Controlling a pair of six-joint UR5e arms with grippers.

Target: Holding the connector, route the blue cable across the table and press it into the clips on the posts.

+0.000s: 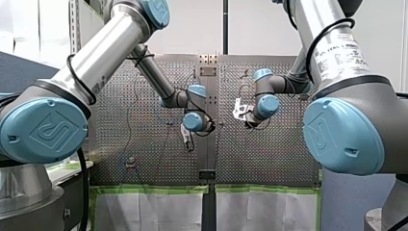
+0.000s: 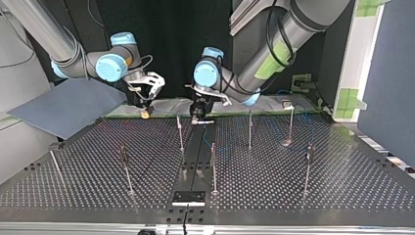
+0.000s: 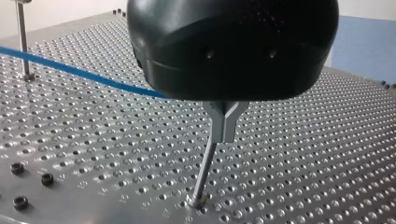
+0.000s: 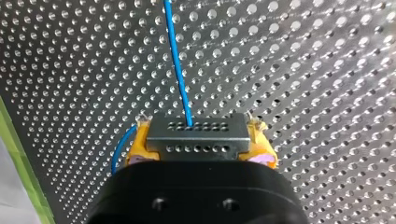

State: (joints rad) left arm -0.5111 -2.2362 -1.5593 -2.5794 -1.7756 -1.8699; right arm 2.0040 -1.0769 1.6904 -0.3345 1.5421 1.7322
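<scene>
Perforated metal covered the whole bench (image 2: 318, 196), with thin posts (image 2: 214, 169) standing well apart across it and darkness behind the arms in the top view. My right gripper (image 2: 145, 112) hung at that view's left, near the bench edge farthest from that camera. In the right wrist view its yellow-padded fingers (image 4: 263, 145) were closed on the connector (image 4: 196, 137), a small grey metal block with rows of holes, clamped by its two side faces. The blue cable (image 4: 177, 60) left the block's front face and ran straight ahead over the bench.

My left gripper (image 2: 198, 117) hung near the middle of the same edge. Its grey fingers were closed to a tip (its black housing filled much of the left wrist view). In that view the cable passed behind the housing, and a post stood just behind the fingers.

I judged the cable light, thin and limp, so it would sag or swing wherever it was left unsupported. The rigid connector looked like the only firm hold, best kept by its flat sides. Pressing into a clip likely called for a second hold on the cable just beside it. A hard pull risked straining the point where the cable entered the block.
</scene>
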